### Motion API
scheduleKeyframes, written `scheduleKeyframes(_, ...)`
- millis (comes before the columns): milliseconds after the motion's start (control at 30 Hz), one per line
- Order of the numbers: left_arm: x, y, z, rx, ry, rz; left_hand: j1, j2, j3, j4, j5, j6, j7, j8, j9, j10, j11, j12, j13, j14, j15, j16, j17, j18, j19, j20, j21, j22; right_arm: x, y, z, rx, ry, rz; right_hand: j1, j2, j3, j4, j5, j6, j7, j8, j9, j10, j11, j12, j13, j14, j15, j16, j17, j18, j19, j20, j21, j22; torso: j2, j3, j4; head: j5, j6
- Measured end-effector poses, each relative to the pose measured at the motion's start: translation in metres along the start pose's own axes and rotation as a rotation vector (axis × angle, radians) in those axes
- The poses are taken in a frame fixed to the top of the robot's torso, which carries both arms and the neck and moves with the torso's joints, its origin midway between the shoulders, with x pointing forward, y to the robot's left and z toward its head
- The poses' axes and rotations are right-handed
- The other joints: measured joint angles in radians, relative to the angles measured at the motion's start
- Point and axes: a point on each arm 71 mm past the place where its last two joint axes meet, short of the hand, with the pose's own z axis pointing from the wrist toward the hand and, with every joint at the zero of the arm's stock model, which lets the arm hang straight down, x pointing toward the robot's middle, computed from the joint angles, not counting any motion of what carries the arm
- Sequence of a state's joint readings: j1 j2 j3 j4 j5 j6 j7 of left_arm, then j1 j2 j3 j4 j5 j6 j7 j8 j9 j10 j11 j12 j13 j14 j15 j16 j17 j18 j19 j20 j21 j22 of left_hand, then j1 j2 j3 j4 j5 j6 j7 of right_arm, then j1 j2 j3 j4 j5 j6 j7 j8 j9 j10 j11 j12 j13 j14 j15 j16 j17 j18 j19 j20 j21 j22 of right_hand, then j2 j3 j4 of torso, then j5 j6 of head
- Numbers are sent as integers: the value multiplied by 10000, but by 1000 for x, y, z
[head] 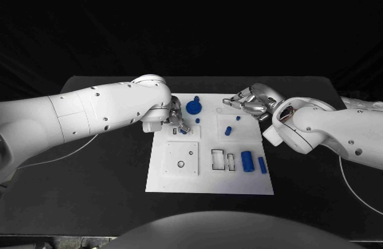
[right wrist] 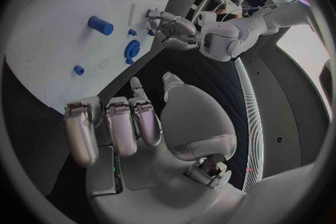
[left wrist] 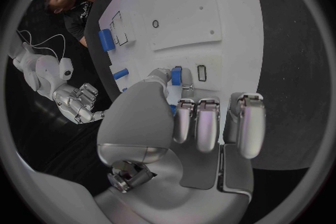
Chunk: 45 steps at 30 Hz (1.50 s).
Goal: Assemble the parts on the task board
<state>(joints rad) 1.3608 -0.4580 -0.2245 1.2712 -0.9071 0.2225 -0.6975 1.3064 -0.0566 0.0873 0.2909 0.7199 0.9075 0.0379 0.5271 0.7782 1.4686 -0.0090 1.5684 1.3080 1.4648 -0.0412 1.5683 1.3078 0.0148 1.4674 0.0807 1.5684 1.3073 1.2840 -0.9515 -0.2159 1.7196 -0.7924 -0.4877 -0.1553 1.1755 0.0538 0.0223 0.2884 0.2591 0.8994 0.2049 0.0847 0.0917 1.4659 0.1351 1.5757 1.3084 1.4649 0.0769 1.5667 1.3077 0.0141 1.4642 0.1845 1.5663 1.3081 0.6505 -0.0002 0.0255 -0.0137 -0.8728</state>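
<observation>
Task board (head: 209, 174) sits mid-table, with a few blue parts (head: 247, 161) lying on its right side. Your left hand (head: 177, 122) is at the board's upper left, pinching a small blue part (left wrist: 176, 75) between thumb and finger. Your right hand (head: 249, 103) hovers over the far right corner — fingers apart, holding nothing.

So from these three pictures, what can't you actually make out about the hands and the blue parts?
- Left hand, head view: its own arm covers the palm; the small blue part at its fingertips is mostly hidden by the thumb in the left wrist view, so its shape is unclear.
- Right hand, head view: hard to tell exactly how high it hovers above the task board.
- Slots beneath the left hand: covered.
</observation>
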Motion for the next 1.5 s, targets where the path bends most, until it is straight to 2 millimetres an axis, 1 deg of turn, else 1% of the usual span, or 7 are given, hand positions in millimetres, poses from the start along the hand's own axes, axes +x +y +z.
scheduleKeyframes(967, 0, -1, 1, -12, 22, -22, 41, 41, 56, 0, -60, -17, 18, -30, 6, 0, 0, 0, -3, 0, 0, 0, -3, 0, 0, 0, 0, 0, 0, 0, 0, -3, 1, -3, -41, 41, -28, -29, 0, 0, 0, 0, -2, 0, 0, 0, 0, 0, 0, 0, -2, 0, 0, 0, 0, -3, -6, 2, 2, -9, 0)
scheduleKeyframes(1133, 0, -1, 1, -8, 32, -25, 41, 41, 55, 0, -63, -17, 18, -33, 10, 0, 0, 0, -3, 0, 0, 0, -3, 0, 0, 0, 0, 0, 0, 0, 0, -9, 7, -2, -41, 41, -28, -29, 0, 0, 0, 0, -2, 0, 0, 0, 0, 0, 0, 0, -3, 0, 0, 0, 0, -4, -6, 2, 2, 12, 0)
scheduleKeyframes(1300, 0, 0, 1, -5, 48, -36, 40, 41, 55, 1, -130, -36, 37, -110, 11, 0, 0, 0, -4, 0, 0, 0, -3, -1, 0, 0, 0, 0, 0, 0, 0, -14, 12, -2, -41, 41, -28, -29, 0, 0, 0, 0, -2, 0, 0, 0, 0, 0, 0, 0, -3, 0, 0, 0, 0, -4, -6, 1, 2, 12, 0)
scheduleKeyframes(1367, 0, -1, 1, -1, 60, -39, -85, 141, 55, 1, -350, -111, 113, -244, 2, -4, 4, 0, -4, 0, 0, 0, -3, 0, 0, 0, 0, 0, 1, 1, 0, -14, 13, -1, -41, 41, -28, -29, 0, 0, 0, 0, -2, 0, 0, 0, 0, 0, 0, 0, -3, 0, 0, 0, 0, -5, -5, 1, 2, 12, 0)
scheduleKeyframes(1400, 0, -1, 1, -1, 66, -39, -243, 173, 50, 1, -570, -155, 157, -347, -54, -36, 41, 0, -4, 0, 0, 0, -3, 0, 0, 0, 0, 0, 1, 1, 0, -14, 13, -1, -41, 41, -28, -29, 0, 0, 0, 0, -2, 0, 0, 0, 0, 0, 0, 0, -3, 0, 0, 0, 0, -5, -6, 1, 2, 10, 0)
scheduleKeyframes(1467, 0, 0, 1, -9, 73, -41, -616, 191, -87, 18, -1157, -234, 269, -598, -252, -17, 128, 0, -4, 17, 28, 0, -3, -1, 0, 0, 0, 0, 1, 1, 0, -14, 13, -1, -41, 41, -28, -29, 0, 0, 0, 0, -2, 0, 0, 0, 0, 0, 0, 0, -3, 0, 0, 0, 0, -5, -5, 1, 1, 9, 0)
scheduleKeyframes(1500, -1, 0, 1, -8, 79, -40, -802, 174, -172, 19, -1458, -266, 302, -726, -355, -38, 159, 0, -4, 17, 98, 0, -4, -1, 0, 0, 0, 0, 1, 1, 0, -14, 13, -1, -41, 40, -28, -29, 0, 0, 0, 0, -2, 0, 0, 0, 1, 0, 0, 0, -3, 0, 0, 0, 0, -5, -5, 1, -1, 9, 0)
